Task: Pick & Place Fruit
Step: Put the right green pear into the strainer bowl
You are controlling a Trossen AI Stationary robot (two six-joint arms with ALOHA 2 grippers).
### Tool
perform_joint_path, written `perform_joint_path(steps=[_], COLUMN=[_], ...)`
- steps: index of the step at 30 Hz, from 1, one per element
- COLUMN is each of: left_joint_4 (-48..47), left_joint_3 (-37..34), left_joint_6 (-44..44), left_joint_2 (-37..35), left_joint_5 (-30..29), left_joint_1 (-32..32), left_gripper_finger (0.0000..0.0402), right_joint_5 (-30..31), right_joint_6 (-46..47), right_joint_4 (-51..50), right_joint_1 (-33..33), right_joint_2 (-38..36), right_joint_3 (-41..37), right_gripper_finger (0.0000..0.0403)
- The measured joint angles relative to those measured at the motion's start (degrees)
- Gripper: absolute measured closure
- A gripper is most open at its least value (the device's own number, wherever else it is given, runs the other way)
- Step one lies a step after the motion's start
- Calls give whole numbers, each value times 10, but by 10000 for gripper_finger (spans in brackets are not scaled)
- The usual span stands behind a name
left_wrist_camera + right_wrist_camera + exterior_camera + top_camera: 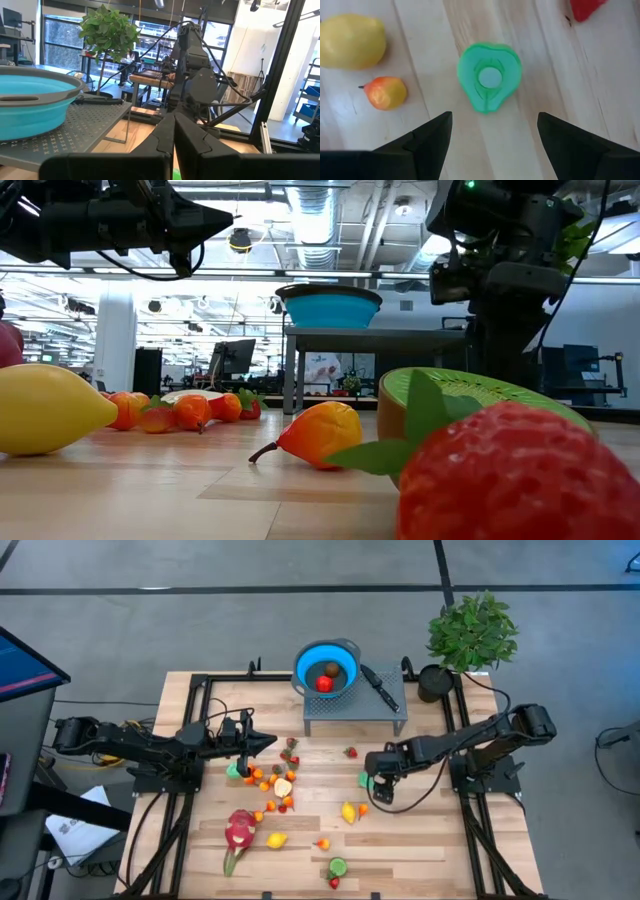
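Note:
Small toy fruits lie scattered on the wooden table (420,840): an orange and red cluster (272,782), a pink dragon fruit (240,831), lemons (348,812), a strawberry (350,752). A flat green fruit half (489,76) lies on the boards. My right gripper (492,132) hovers open above it, pointing down, one finger on either side and clear of it; in the high view it is right of centre (376,790). My left gripper (174,137) is shut and empty, held level above the cluster (266,743). A red and a brown fruit sit in the blue bowl (327,668).
The blue bowl stands on a grey perforated rack (355,712) at the far edge, with a black-handled knife (380,687) beside it. A potted plant (470,632) stands at the far right corner. A lemon (352,34) and an orange pear (385,92) lie near the green half.

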Motion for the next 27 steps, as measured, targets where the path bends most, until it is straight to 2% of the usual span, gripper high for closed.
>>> perform_joint_path(steps=[5, 18, 27], left_joint_4=[0, -1, 0], left_joint_3=[0, -13, -22], left_joint_6=[0, 0, 0], left_joint_2=[0, 0, 0], left_joint_5=[2, 1, -1], left_joint_1=[0, 0, 0], left_gripper_finger=[401, 401, 401], right_joint_5=[6, 28, 26], right_joint_6=[-12, -15, -35], right_joint_4=[14, 79, 114], right_joint_1=[7, 7, -1], right_joint_2=[11, 100, 105], right_joint_3=[0, 1, 3], right_gripper_finger=[117, 117, 117])
